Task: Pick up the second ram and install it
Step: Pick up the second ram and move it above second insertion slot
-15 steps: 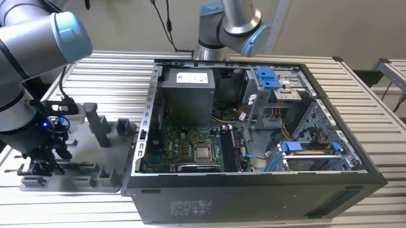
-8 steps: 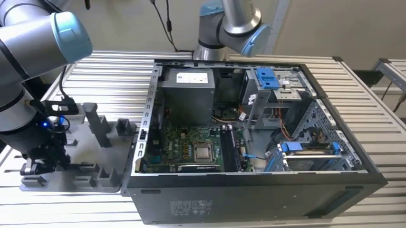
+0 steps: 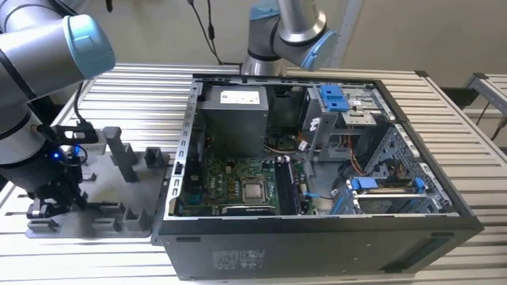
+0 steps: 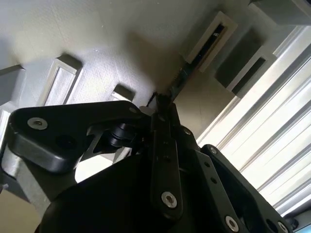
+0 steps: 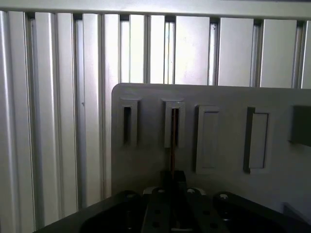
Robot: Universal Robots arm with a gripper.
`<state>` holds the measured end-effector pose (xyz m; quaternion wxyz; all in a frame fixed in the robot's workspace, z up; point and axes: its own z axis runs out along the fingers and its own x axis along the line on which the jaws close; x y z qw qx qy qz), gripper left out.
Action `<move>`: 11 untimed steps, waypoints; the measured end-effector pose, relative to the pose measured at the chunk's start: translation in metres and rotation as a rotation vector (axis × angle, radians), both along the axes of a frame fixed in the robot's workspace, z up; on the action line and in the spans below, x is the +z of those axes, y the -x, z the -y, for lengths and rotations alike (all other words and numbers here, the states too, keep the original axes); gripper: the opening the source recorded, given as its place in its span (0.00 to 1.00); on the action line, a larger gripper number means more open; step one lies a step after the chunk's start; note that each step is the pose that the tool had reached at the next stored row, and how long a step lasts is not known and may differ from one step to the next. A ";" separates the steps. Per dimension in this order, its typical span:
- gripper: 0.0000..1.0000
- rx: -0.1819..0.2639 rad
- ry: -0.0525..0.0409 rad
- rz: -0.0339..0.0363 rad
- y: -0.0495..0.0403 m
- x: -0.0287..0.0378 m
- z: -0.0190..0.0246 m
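Observation:
The ram (image 5: 173, 141) is a thin stick seen edge-on, standing in a narrow slot of the grey holder plate (image 5: 218, 97). My gripper (image 5: 173, 175) is shut on its near end. In the second wrist view the ram (image 4: 183, 73) runs from its slot down into the closed fingertips of my gripper (image 4: 163, 104). In the exterior view my gripper (image 3: 57, 208) hangs low over the holder plate (image 3: 119, 178), at that view's left. The open computer case (image 3: 317, 178) lies to that view's right, with its motherboard (image 3: 237, 187) facing up.
The holder plate carries other slots and raised blocks (image 3: 119, 151) around my gripper. A second arm (image 3: 285, 29) stands behind the case. The table is ribbed metal slats (image 5: 58, 97). Drive cages with blue clips (image 3: 336, 98) fill the case's right side.

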<state>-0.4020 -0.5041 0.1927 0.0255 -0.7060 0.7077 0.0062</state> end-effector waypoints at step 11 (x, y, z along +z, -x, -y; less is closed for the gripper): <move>0.15 0.000 0.0004 -0.0003 0.0000 0.0010 0.0000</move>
